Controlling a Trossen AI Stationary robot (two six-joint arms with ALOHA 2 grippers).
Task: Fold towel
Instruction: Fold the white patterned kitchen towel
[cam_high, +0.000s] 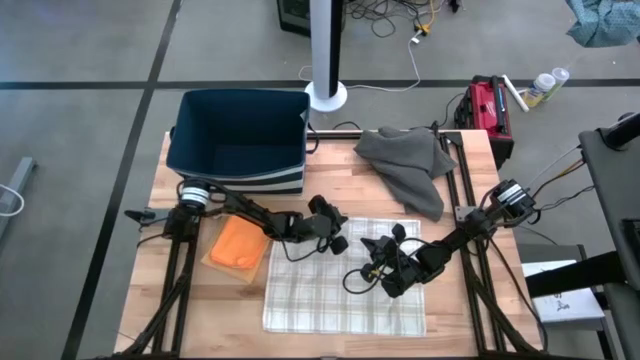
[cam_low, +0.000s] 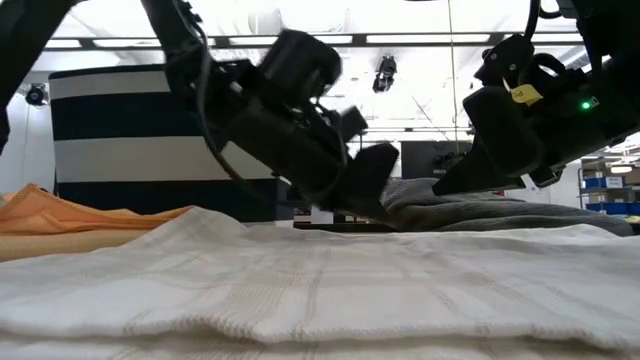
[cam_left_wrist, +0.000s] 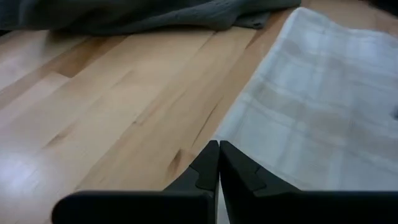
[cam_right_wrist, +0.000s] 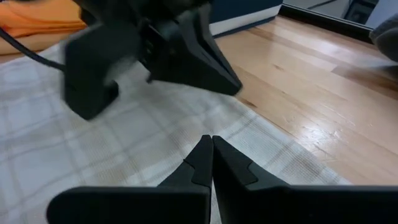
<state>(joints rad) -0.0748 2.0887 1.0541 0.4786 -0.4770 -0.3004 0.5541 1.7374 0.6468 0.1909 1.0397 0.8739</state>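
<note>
Overhead, both closed jaws hover empty above the towel (cam_high: 345, 290).

One white plaid cloth towel (cam_high: 345, 290) lies flat at six o'clock on the table; one crumpled grey cloth (cam_high: 408, 165) at one o'clock; one folded orange cloth (cam_high: 238, 243) at nine o'clock; one dark blue striped fabric bin (cam_high: 238, 140) at eleven o'clock; two dark two-finger grippers, left (cam_high: 340, 243) and right (cam_high: 372, 270), both closed.
</note>
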